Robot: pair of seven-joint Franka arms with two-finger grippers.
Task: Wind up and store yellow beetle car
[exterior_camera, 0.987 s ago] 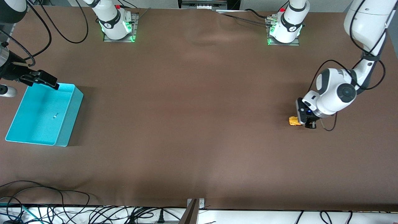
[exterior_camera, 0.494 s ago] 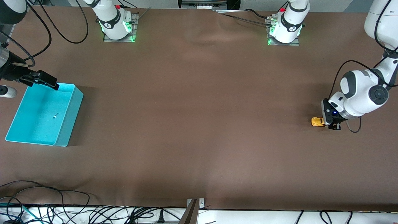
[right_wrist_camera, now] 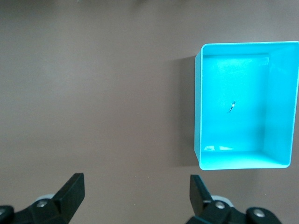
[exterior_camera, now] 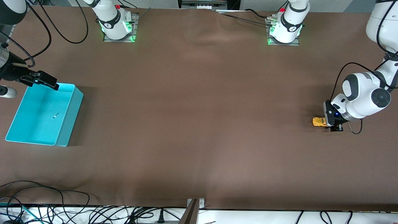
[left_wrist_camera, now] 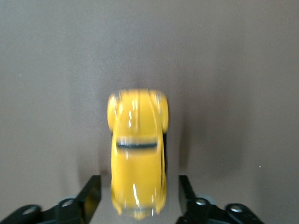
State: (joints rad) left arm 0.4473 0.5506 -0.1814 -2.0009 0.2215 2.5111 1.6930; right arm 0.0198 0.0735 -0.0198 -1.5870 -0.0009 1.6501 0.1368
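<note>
**Yellow car at the left arm's end, bin at the right arm's end**

Brown table [exterior_camera: 192, 124], covered edge to edge with a plain cloth; both arm bases stand along the edge farthest from the front camera.

Item 1: yellow beetle car [exterior_camera: 318, 121]. Sits on the cloth near the left arm's end of the table. Rounded body with a dark window band, seen from above in the left wrist view [left_wrist_camera: 137, 163]. Its back half lies between the two black fingers [left_wrist_camera: 91, 195]; a thin gap shows on each side of the body, so no contact can be confirmed.

Item 2: left gripper [exterior_camera: 333, 126]. Low over the cloth at the car, fingers spread and astride the car's rear, not clamped on it.

Item 3: turquoise bin [exterior_camera: 70, 116]. Rectangular, open-topped, resting at the right arm's end of the table, well apart from the car. One small dark speck [right_wrist_camera: 231, 107] lies on its floor.

Item 4: right gripper [exterior_camera: 40, 79]. Waiting above the bin's corner farthest from the front camera. Fingers [right_wrist_camera: 72, 190] wide apart, holding nothing.

Item 5: black cables [exterior_camera: 46, 199]. Looped along the table edge nearest the front camera.
</note>
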